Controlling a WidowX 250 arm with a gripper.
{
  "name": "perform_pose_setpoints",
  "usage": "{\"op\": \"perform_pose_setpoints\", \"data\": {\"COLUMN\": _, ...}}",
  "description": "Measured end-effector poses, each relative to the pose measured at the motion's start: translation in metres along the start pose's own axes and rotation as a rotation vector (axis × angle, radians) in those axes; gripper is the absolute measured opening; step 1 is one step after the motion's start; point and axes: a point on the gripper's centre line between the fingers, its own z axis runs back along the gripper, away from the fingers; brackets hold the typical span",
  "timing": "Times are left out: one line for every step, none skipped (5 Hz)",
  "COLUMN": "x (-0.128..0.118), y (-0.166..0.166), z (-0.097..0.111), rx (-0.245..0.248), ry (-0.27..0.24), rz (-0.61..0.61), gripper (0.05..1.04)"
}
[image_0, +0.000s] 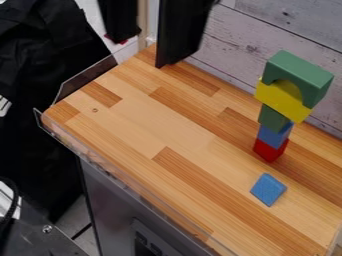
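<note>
Grip (145, 52) up top L of view, fingers apart, nothing btwn. Only arm here. Stack (274, 118) stands well off to grip's R in view & a bit lower, long axis upright, green arch (308, 70) on top. Loose blue blk (268, 189) farther from grip, down-R, near stack's base, flat on tbl (127, 120); its long axis, can't tell.

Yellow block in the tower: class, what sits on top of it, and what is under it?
A green arch sits on top of the yellow block; a dark green block is directly under it. The touching faces are covered.
</note>
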Motion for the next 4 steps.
{"op": "perform_pose_setpoints", "data": {"x": 0.019, "y": 0.008, "z": -0.015, "rx": 0.030, "ry": -0.012, "rz": 0.027, "gripper": 0.999}}
{"op": "perform_pose_setpoints", "data": {"x": 0.027, "y": 0.007, "z": -0.036, "rx": 0.102, "ry": 0.014, "rz": 0.007, "gripper": 0.999}}
{"op": "perform_pose_setpoints", "data": {"x": 0.031, "y": 0.000, "z": -0.052, "rx": 0.129, "ry": 0.021, "rz": -0.001, "gripper": 0.999}}
{"op": "perform_pose_setpoints", "data": {"x": 0.030, "y": -0.010, "z": -0.065, "rx": 0.114, "ry": 0.004, "rz": 0.000, "gripper": 0.999}}
